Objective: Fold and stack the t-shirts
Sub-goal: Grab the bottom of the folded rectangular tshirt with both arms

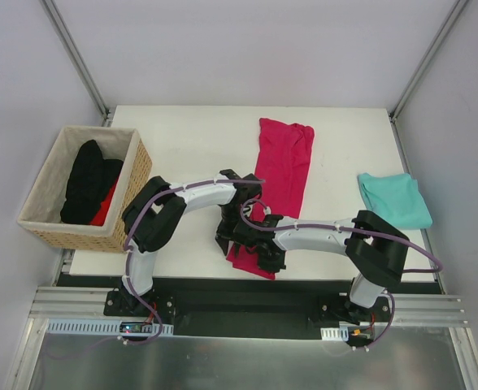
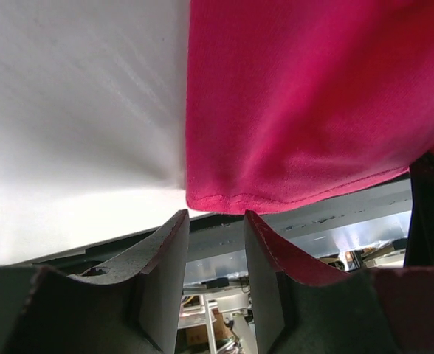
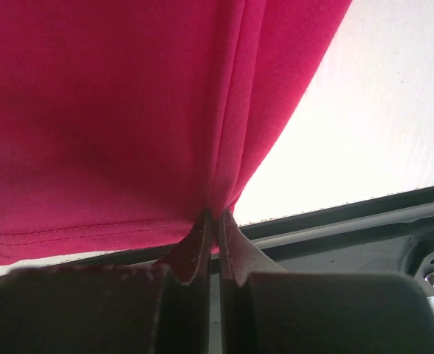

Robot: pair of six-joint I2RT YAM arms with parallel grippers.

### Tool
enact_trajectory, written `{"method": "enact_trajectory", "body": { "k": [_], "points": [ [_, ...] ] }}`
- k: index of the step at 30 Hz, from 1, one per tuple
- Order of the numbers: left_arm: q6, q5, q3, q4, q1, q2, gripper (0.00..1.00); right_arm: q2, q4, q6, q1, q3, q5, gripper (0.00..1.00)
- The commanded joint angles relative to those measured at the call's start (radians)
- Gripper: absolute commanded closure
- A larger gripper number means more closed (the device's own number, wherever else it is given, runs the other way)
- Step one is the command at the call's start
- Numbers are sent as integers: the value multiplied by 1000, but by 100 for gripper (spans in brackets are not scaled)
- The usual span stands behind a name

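Observation:
A crimson-pink t-shirt [image 1: 284,162] lies as a long narrow strip from the back of the white table [image 1: 190,146] to its front edge. My right gripper [image 1: 265,258] is shut on the right corner of its near hem, and the cloth [image 3: 114,110] bunches into the closed fingertips [image 3: 215,215]. My left gripper [image 1: 229,244] is open at the hem's left corner. The cloth edge [image 2: 305,110] sits just beyond its tips [image 2: 215,217], with nothing between them. A folded teal t-shirt [image 1: 395,201] rests at the table's right edge.
A wicker basket [image 1: 101,130] with black and red clothes stands on the table's left side. The table's front edge and the metal rail below it lie directly under both grippers. White walls and frame posts enclose the table.

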Motion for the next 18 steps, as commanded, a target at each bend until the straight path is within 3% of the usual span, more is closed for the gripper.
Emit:
{"method": "enact_trajectory", "body": {
  "k": [1,18],
  "points": [
    [-17,22,-2,0,-9,8,64,79,84,23,10,-79,-65,99],
    [-15,11,-66,26,-11,3,66,86,71,26,9,-71,-65,99]
  ]
}}
